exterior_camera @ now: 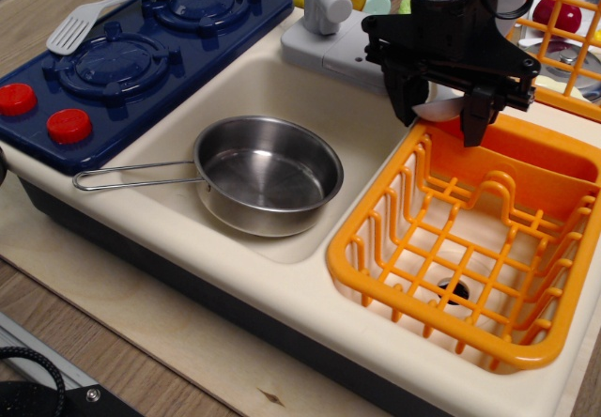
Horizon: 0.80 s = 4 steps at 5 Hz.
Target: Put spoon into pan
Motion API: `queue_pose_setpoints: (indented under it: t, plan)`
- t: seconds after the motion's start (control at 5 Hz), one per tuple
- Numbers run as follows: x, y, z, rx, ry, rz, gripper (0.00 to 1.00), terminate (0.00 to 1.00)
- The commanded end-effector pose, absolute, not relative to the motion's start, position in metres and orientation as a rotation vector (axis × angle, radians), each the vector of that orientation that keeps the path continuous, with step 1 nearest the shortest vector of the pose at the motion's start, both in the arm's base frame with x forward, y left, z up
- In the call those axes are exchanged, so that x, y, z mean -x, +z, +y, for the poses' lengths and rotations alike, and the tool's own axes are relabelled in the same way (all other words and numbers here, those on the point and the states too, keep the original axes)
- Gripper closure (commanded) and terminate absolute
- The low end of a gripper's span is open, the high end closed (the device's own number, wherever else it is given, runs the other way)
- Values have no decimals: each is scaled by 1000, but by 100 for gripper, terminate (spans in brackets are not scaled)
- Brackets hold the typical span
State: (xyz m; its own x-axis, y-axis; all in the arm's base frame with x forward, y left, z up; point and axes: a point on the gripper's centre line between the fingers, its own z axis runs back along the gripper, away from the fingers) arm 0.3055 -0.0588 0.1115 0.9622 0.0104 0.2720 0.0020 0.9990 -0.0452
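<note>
we have one view, from above and to the front of a toy kitchen.

we judge the grasp step to be in hand: the gripper (pixel 443 116) hangs at about 1 o'clock in the picture, its two black fingers (pixel 406 98) straddling the spoon (pixel 441 109), one on each side of the grey bowl. the fingers look closed in near the bowl, but we cannot tell whether they pinch it or only bracket it. the spoon's handle is hidden behind the gripper body. the spoon sits at the back rim of the rack (pixel 376 220), at 12 o'clock of it, and at about 2 o'clock from the pan (pixel 268 173), well apart from it. the pan lies empty in the sink (pixel 282 84), its wire handle pointing to 9 o'clock.

the next move, as we read it, calls for a firm hold, a lift clear of the rack's rim, and a carry toward 8 o'clock until the spoon is over the pan. the rim could catch the bowl on a low lift.

the spoon bowl is smooth, rounded, dull grey plastic and probably slippery. the pan is shallow, round, polished steel with a thin looped wire handle. the rack is glossy orange plastic lattice. the sink is matt cream plastic. the stove (pixel 141 55) is dark blue with moulded burners and red knobs, and a slotted spatula (pixel 94 15) rests on it.
</note>
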Motion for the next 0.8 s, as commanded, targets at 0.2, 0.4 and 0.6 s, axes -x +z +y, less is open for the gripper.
queue_pose_setpoints:
  t: [0.2,0.4,0.6]
  plan:
    - [-289,166,-53,-75,16,-273,100,0]
    - [-274,169,-29,-105,-20,-271,100,0]
    - [-258,163,-8,-149,-93,-299,100,0]
